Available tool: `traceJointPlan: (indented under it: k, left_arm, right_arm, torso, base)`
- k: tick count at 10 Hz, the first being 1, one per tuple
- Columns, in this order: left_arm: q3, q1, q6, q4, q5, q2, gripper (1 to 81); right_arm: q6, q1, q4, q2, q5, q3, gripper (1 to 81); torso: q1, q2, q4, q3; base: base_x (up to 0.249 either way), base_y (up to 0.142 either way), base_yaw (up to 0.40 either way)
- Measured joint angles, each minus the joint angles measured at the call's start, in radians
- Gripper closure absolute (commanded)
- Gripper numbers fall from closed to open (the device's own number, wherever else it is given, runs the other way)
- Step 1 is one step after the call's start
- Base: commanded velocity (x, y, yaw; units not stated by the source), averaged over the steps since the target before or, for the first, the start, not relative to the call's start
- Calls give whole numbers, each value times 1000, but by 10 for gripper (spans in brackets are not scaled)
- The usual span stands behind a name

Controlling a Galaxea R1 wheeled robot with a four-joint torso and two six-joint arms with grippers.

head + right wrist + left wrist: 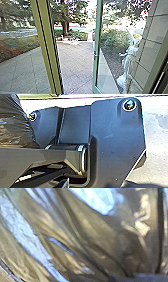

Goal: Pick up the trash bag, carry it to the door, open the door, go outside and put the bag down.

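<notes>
Head view. Doorway onto a paved yard. The door [95, 70], a glazed leaf in a green frame, stands just right of centre and appears open; its handle [95, 54] lies at mid-height on the near-vertical stile. A yellow-green post [47, 50] slants through the left half of the frame. Between post and door, paving [76, 61] runs up to a tree [65, 27] at upper centre. Upper right, through the glass: a hedge [113, 38]. Far right: a tiled wall [153, 30], with a pale, indistinct shape [128, 57], possibly a person, before it. The task is judged to be at the passage outdoors, with the bag not set down.

Left wrist view. The trash bag [100, 235], very close: thin, glossy, brownish film in long folds. The film is judged soft, slippery and easily torn; the load, probably light to moderate, should sag and swing. The best hold would be the gathered neck, with several folds taken together; a single layer might stretch or rip.

Right wrist view. The bag's dark, creased side bulges beside the robot's own plate and bar, above pale ground [157, 131]. Whether either gripper is open or closed cannot be told.
</notes>
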Motion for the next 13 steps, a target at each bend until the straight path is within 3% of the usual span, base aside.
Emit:
traceJointPlan:
  k: [10, 13]
  left_arm:
    - [0, 0, 0, 0, 0, 0, 811]
    - [0, 0, 0, 1, 2, 5, 811]
  right_arm:
    - [-1, -8, 0, 2, 0, -1, 10]
    - [-1, -7, 0, -3, 3, -3, 10]
  torso:
    - [0, 0, 0, 0]
    - [0, 0, 0, 0]
  base:
    - [0, -102, 0]
    - [0, -23, 0]
